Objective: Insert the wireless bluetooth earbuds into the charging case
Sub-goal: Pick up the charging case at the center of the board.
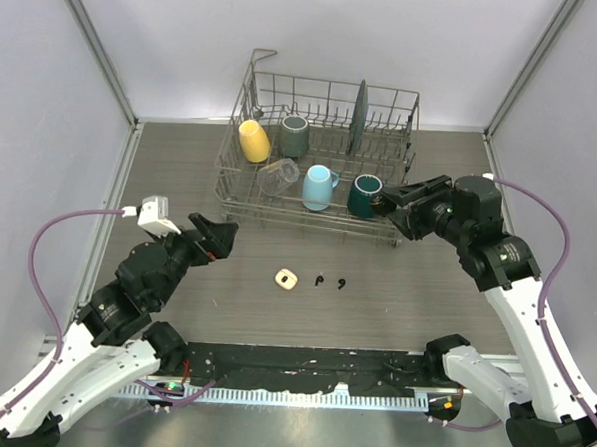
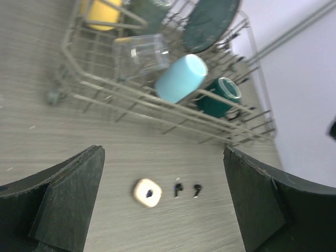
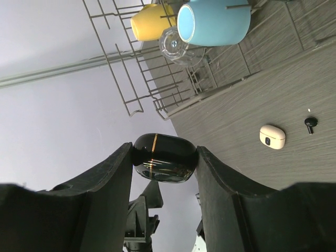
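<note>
Wide open, my left jaws hold nothing. They hang over the grey wooden table [image 1: 171, 177] at the left of the top view. My right jaws are partly closed and pinch a shiny black oval case with a thin gold line [image 3: 164, 157], at the middle right, by the end of the wire dish rack [image 1: 383, 138]. Two tiny black stemmed earbuds [image 1: 319, 281] lie side by side on the table, low in the middle. They are just right of a small cream-white rounded box [image 1: 287, 278].

In right pincer [image 3: 164, 151], glossy black case [image 3: 164, 161]; beyond it, cream case [image 3: 272, 136] and black earbud [image 3: 310, 124].
</note>
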Robot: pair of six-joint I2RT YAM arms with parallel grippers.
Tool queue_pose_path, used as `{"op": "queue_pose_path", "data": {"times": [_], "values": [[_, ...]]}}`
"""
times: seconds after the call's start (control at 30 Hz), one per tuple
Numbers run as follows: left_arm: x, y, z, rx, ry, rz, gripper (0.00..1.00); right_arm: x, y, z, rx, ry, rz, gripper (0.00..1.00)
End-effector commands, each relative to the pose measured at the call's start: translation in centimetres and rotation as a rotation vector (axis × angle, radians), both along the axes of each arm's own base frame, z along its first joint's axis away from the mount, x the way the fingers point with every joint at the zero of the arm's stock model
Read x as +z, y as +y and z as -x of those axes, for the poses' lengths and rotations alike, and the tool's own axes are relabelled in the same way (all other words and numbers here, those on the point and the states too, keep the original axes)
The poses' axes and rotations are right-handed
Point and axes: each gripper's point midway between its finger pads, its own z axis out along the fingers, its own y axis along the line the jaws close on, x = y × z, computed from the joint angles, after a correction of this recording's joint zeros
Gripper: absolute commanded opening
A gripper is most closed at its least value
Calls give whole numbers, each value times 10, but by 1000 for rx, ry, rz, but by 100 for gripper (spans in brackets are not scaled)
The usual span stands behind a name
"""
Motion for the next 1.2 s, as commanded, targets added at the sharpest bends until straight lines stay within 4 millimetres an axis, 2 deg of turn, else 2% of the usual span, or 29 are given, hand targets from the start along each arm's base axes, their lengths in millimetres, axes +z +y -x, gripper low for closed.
{"op": "queue_pose_path", "data": {"times": [0.0, 0.1, 0.23, 0.33, 0.5, 0.77, 0.97, 1.1, 1.17], "values": [[1, 33, -4, 146, 62, -146, 100, 11, -12, 0, -45, 13, 77, 1], [6, 36, -4, 148, 74, -200, 100, 16, -12, -3, -50, 23, 85, 1], [20, 44, 1, 158, 31, -188, 100, 36, -15, -2, -73, -19, 74, 1], [26, 49, 6, 160, 12, -172, 100, 43, -18, 1, -92, -36, 66, 1], [28, 51, 10, 152, -7, -146, 100, 41, -17, 2, -72, -30, 88, 1], [34, 31, 13, 48, -70, -79, 100, 29, 2, -8, 24, -33, 91, 1], [36, 19, 16, -4, -108, -10, 100, 23, 4, -12, 39, -42, 111, 1], [38, -7, 15, -115, -135, 21, 100, 10, 7, -11, 41, -34, 80, 1], [39, -28, 13, -193, -140, 26, 100, 7, 11, -12, 42, -31, 41, 1]]}}
